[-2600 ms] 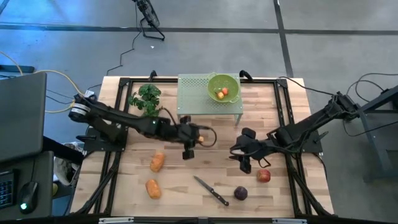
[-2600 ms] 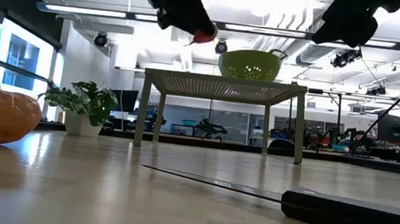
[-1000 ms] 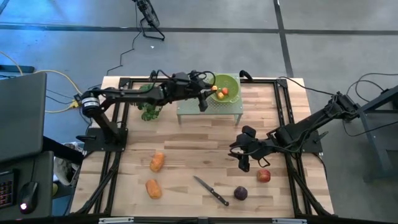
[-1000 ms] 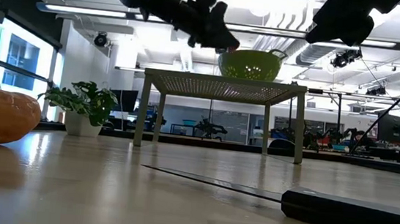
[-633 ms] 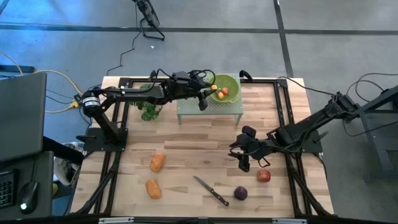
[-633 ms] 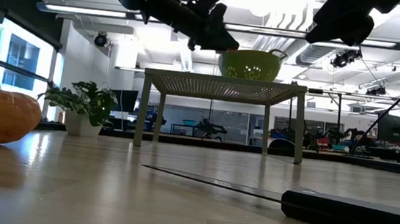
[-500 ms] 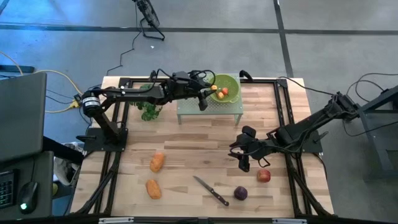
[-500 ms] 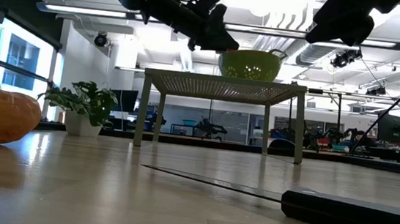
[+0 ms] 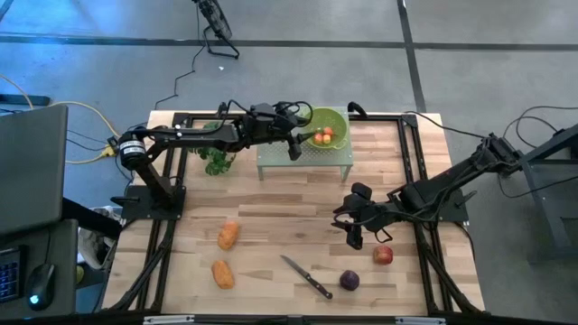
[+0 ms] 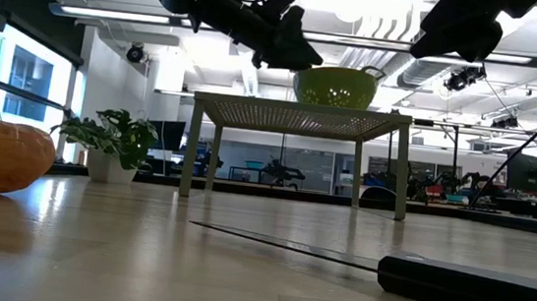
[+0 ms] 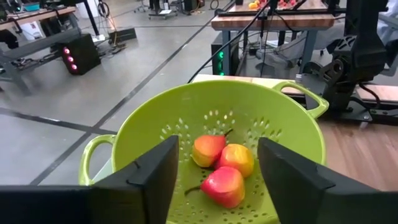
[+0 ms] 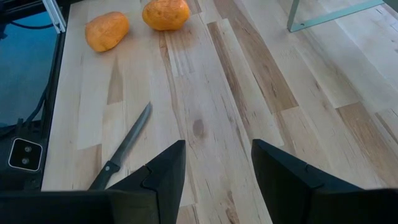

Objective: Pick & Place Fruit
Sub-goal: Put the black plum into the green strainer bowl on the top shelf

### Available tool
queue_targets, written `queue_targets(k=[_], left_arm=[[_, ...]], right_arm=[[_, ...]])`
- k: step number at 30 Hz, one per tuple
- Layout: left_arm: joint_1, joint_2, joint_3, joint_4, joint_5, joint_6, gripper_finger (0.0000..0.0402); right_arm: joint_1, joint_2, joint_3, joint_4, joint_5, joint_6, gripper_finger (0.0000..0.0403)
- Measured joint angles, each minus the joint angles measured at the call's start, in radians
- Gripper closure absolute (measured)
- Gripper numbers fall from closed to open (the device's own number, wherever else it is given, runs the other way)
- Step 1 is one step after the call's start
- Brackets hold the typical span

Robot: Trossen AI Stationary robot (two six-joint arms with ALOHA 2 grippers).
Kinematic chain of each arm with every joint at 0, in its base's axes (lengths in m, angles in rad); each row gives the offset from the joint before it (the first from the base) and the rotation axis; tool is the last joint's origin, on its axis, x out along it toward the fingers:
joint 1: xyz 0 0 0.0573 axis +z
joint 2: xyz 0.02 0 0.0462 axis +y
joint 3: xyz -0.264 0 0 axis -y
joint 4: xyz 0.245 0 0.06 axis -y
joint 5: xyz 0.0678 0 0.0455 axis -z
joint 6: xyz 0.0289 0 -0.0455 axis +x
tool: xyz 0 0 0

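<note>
**A:** How much of the fruit is put away?

**B:** Going left to right: the left gripper (image 9: 295,144) hangs at the near rim of the green colander (image 9: 336,118) on the raised rack (image 9: 276,149), fingers spread wide and empty. Just past its fingertips, three small red-orange fruits (image 11: 222,165) lie together in the bowl. I judge that part done.

**A:** And what is left?

**B:** Two orange oblong pieces (image 9: 228,235) lie on the table well short of that gripper, toward the front edge on its side. A black-handled knife (image 9: 306,275) lies between them and the right gripper (image 9: 355,227). That one hovers over the boards, fingers apart, holding nothing. The red apple (image 9: 383,255) sits just beside it, the dark purple fruit (image 9: 349,281) near, further front. So four pieces appear to remain.
</note>
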Motion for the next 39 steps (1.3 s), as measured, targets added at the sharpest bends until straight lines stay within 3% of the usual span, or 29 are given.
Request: queue_targets(k=[4,14,22,33,39], left_arm=[[0.0,0.0,0.0,0.0,-0.003,-0.025,0.0163],[-0.001,-0.063,0.0,-0.032,-0.003,-0.083,0.016],[-0.017,-0.187,0.001,-0.283,-0.006,-0.133,0.016],[-0.151,-0.324,0.0,-0.555,-0.006,-0.133,0.016],[-0.233,-0.364,0.0,-0.709,-0.043,-0.147,0.016]], right_arm=[[0.0,0.0,0.0,0.0,-0.001,0.0,0.0227],[0.0,0.0,0.0,-0.018,-0.057,0.077,0.0227],[0.01,0.0,0.0,-0.095,-0.163,0.156,0.0227],[0.009,0.0,0.0,-0.121,-0.257,0.201,0.0226],[0.009,0.0,0.0,-0.121,-0.296,0.211,0.0184]])
